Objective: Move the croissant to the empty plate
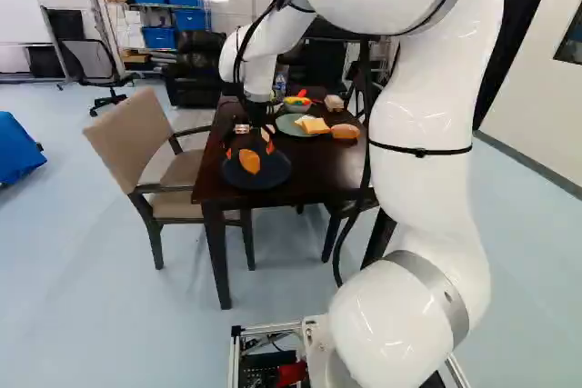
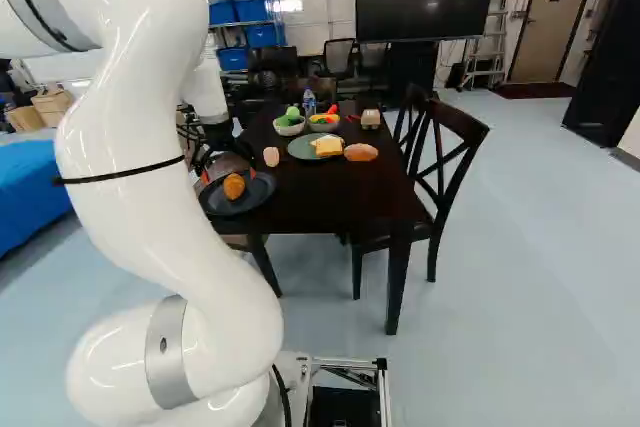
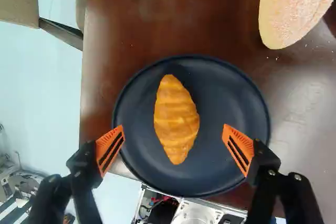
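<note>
End effector [image 1: 248, 151]: fingers spread wide over the dark plate, holding nothing; an orange pad stands apart from the croissant on either side.
Croissant [image 3: 177, 119]: lying on the dark plate, between and slightly ahead of the fingers.
Dark plate [image 3: 226, 95]: round, near a corner of the tabletop [image 2: 310, 192].
Pale bread piece [image 2: 271, 156]: on the tabletop, between the dark and green plates.
Green plate [image 2: 298, 148]: farther along, bearing yellow-topped bread slices [image 2: 327, 146].
Oblong roll [image 2: 361, 152]: just beside the green plate.
Bowls: two, beyond the green plate, one with green items [image 2: 289, 128], one with mixed colours [image 2: 324, 125].
</note>
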Available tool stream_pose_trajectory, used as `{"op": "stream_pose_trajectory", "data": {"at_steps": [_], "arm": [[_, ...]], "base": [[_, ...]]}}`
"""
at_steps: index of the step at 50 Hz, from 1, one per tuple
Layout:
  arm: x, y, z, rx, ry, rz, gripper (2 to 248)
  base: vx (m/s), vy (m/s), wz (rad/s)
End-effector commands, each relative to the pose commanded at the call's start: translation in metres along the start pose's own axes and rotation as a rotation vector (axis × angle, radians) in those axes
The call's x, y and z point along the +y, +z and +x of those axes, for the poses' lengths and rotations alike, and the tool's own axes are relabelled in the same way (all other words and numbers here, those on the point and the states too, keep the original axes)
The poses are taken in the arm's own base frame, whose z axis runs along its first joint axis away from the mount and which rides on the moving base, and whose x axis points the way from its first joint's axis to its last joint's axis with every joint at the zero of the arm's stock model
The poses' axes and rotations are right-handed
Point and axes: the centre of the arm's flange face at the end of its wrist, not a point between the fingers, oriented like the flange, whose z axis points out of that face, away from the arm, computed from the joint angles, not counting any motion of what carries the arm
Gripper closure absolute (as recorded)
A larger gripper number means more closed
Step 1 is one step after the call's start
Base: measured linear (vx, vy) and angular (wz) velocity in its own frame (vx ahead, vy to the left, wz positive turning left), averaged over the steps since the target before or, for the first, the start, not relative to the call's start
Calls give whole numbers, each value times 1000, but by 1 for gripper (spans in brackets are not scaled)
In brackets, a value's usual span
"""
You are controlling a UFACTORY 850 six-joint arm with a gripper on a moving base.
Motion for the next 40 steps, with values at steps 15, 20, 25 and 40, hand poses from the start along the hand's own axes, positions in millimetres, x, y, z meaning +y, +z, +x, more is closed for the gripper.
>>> {"op": "stream_pose_trajectory", "data": {"at_steps": [15, 20, 25, 40], "arm": [[5, -24, -8, 14, 8, 2, 3], [7, -32, -11, 15, 12, 2, 3], [10, -39, -14, 16, 16, 2, 3], [17, -63, -18, 38, 27, 2, 3]], "base": [[0, 0, 0], [0, 0, 0], [0, 0, 0], [0, 0, 0]]}}
